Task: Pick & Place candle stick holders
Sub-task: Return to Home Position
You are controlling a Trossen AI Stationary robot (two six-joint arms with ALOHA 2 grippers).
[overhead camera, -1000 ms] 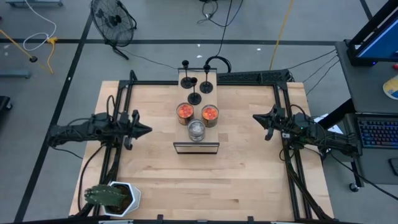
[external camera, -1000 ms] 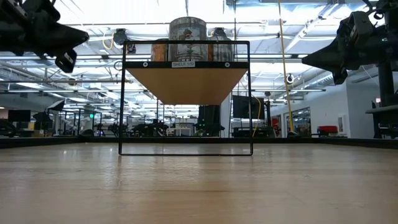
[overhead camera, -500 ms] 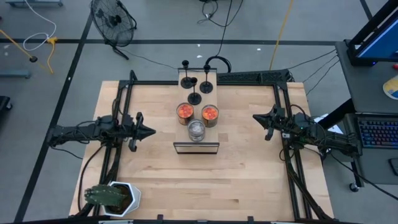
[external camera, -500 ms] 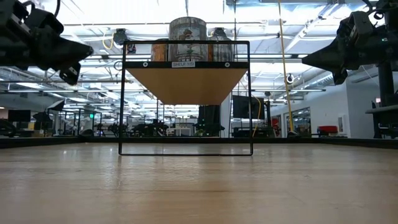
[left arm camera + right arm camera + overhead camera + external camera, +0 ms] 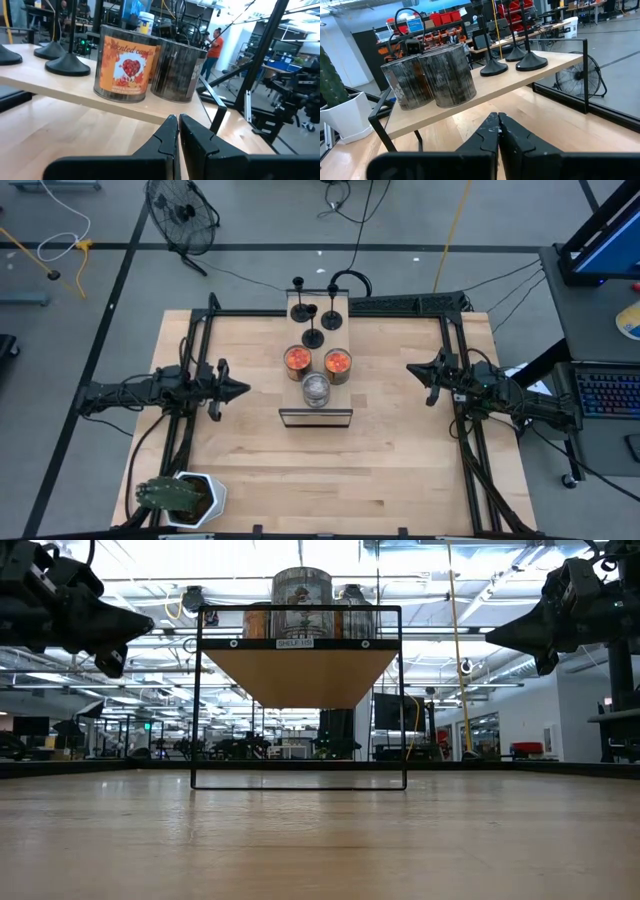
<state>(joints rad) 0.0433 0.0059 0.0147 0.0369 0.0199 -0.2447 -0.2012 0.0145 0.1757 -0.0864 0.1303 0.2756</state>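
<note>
candle stick holders (image 5: 67,64) with stems cut off at the edge, potted cactus (image 5: 332,80) cropped

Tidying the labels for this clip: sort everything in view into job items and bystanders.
Job:
- candle stick holders, three, standing on the shelf
- left gripper, shut, left of the shelf
- right gripper, shut, right of it

Just lying about:
- orange-topped jars
- silvery jar
- potted cactus
- floor fan

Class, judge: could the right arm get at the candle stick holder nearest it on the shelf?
Probably yes: nothing stands between the right pincer and that candle stick holder; the shelf looks open that side.
</note>
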